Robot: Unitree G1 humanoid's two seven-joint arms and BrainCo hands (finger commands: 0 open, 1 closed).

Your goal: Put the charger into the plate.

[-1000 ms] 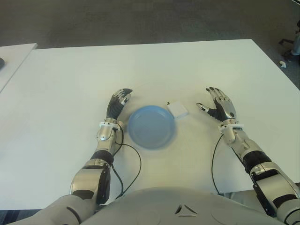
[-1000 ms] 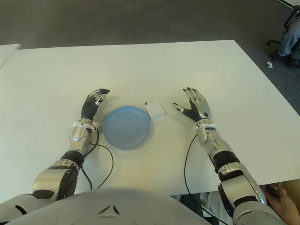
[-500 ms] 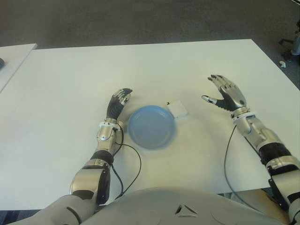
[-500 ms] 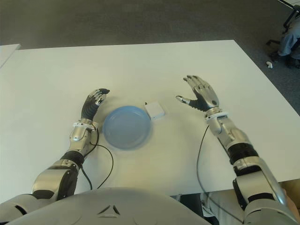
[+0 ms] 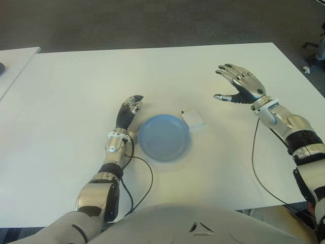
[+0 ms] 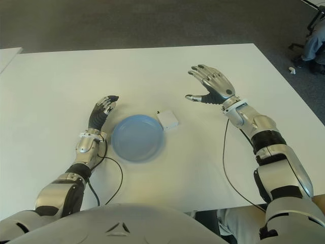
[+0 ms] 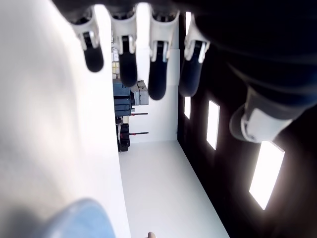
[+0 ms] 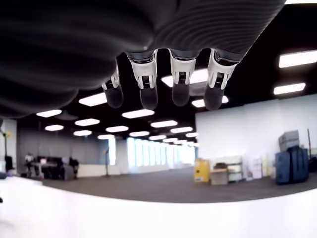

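The white charger [image 5: 193, 119] lies on the white table [image 5: 76, 86], touching the far-right rim of the empty blue plate [image 5: 164, 138]. The right hand [image 5: 239, 85] hovers right of it, fingers spread, empty. The left hand [image 5: 128, 112] shows left of the plate, fingers loosely extended.

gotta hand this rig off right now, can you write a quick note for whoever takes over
Right robot hand: open, fingers spread, holding nothing, raised over the table, on the far right side of the charger.
Left robot hand: open, idle, just left of the plate.
Charger: white, on the table at the right rim of the blue plate, not in it.
Done: nothing yet; the charger is not grasped.
Left: bring the right robot hand to the charger, grasp it, place it in the plate.
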